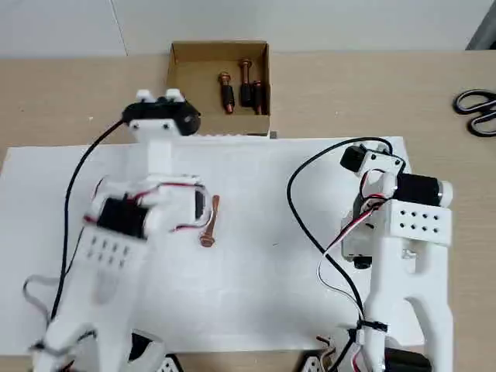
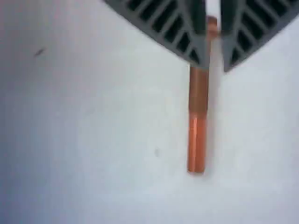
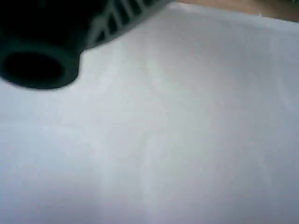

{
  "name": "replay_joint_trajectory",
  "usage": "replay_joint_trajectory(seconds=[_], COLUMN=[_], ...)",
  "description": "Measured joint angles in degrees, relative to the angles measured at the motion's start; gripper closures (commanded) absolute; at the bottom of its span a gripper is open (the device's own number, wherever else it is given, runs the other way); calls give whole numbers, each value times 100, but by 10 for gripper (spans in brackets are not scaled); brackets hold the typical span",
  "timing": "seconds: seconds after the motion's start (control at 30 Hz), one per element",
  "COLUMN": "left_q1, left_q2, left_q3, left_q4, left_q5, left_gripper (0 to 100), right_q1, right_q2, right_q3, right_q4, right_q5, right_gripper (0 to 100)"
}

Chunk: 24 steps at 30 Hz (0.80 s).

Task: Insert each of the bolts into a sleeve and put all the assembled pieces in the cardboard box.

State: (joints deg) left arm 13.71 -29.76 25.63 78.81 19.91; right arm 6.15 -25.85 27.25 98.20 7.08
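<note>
A copper bolt (image 1: 211, 221) lies along the white paper (image 1: 256, 294), and my left gripper (image 2: 214, 63) is slightly open over its head end. The bare shank (image 2: 197, 126) sticks out past the grey fingers (image 2: 182, 32), on the paper. My right gripper (image 1: 361, 252) hangs over the right part of the paper, shut on a black sleeve (image 3: 39, 65) whose open bore faces the wrist camera. The sleeve (image 1: 361, 262) shows as a dark spot under the right arm. The cardboard box (image 1: 180, 77) at the back holds three bolts in sleeves (image 1: 246, 87).
Scissors (image 1: 477, 108) lie on the wooden table at the far right edge. The paper between the two arms is bare. Black and red cables loop from both arms over the paper.
</note>
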Motion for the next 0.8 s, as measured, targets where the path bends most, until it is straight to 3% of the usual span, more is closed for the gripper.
replay_joint_trajectory(seconds=[0.33,0.7,0.8], left_q1=[475,519,519], left_q2=[2119,2391,2391], left_q3=[-1618,-1855,-1705], left_q4=[1213,1582,1591], left_q5=[-26,-26,-26], left_gripper=[992,991,942], right_q1=[299,308,308], right_q2=[0,0,0], right_q3=[88,88,88], right_q4=[-26,-35,-35], right_q5=[0,0,0], right_gripper=[995,995,995])
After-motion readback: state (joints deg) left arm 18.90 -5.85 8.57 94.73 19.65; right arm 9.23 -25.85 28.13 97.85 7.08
